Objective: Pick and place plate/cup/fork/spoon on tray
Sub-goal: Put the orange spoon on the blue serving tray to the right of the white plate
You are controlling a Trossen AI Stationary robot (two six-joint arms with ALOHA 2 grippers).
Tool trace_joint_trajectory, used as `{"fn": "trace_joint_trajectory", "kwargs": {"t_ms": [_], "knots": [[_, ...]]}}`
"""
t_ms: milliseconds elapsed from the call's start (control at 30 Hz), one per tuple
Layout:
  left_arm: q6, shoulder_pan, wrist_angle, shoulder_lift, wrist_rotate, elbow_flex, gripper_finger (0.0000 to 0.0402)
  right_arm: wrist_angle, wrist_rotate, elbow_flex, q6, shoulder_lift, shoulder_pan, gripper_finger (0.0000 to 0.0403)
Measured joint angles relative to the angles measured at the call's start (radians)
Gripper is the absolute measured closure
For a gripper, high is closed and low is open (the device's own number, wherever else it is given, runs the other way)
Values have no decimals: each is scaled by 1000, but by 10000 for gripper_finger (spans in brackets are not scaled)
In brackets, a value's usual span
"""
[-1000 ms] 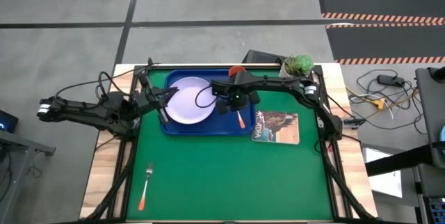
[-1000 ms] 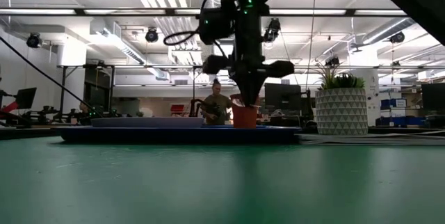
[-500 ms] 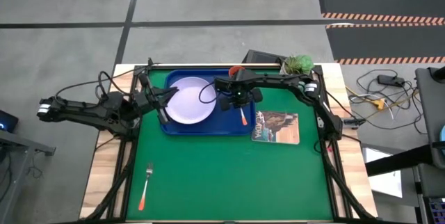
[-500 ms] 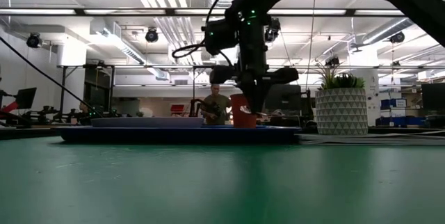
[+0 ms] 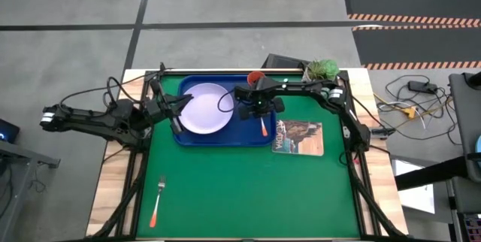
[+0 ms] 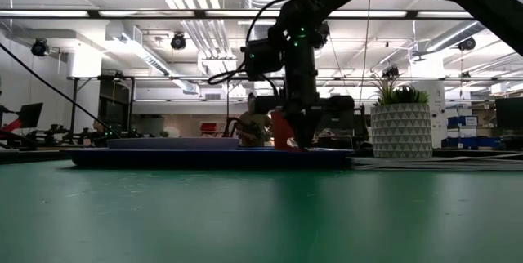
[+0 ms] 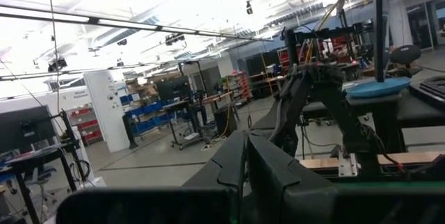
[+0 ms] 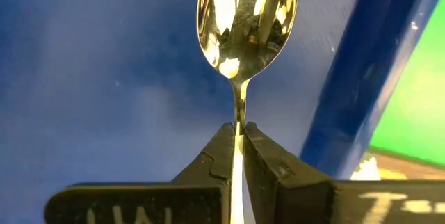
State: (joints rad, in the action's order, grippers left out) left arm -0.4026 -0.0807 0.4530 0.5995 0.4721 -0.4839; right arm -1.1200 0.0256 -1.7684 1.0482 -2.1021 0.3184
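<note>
The blue tray [image 5: 244, 138] lies at the far middle of the green mat, and the pale plate [image 5: 207, 109] rests flat in its left half. The orange-red cup [image 5: 256, 77] stands at the tray's far rim. My right gripper [image 5: 258, 108] points down over the tray's right half, shut on the spoon [image 8: 247, 15], whose orange handle [image 5: 262, 127] sticks out toward the near edge. The fork [image 5: 156, 201] lies flat on the mat at the near left. My left gripper [image 7: 245, 140] is shut, holds nothing and hovers by the tray's left rim. My right gripper pinches the spoon's thin silver neck [image 8: 238, 109], just behind the bowl, between its two fingers. The fingers come from above and lie across the spoon. The bowl [image 8: 247, 15] is low over the tray's floor [image 8: 104, 78]. Whether the bowl touches the floor, I cannot tell.
A printed booklet [image 5: 299, 137] lies on the mat just right of the tray. A white pot with a green plant [image 5: 323, 69] stands at the far right corner. The tray's right rim [image 8: 375, 78] runs close beside the spoon. The mat's near half is bare except for the fork.
My right gripper has gone down toward the tray's floor and a little toward the table's right edge. It has carried the spoon along and stayed shut on it.
</note>
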Motion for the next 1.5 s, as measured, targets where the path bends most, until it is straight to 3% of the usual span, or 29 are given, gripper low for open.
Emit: {"fn": "trace_joint_trajectory", "kwargs": {"t_ms": [933, 1500], "knots": [[0, 0, -1, 0, 0, 0, 401, 60, -53, 37, 33, -7, 9, 388], [-1, 0, -22, -21, 0, 0, 401, 52, -51, 25, 6, -4, 9, 308]]}}
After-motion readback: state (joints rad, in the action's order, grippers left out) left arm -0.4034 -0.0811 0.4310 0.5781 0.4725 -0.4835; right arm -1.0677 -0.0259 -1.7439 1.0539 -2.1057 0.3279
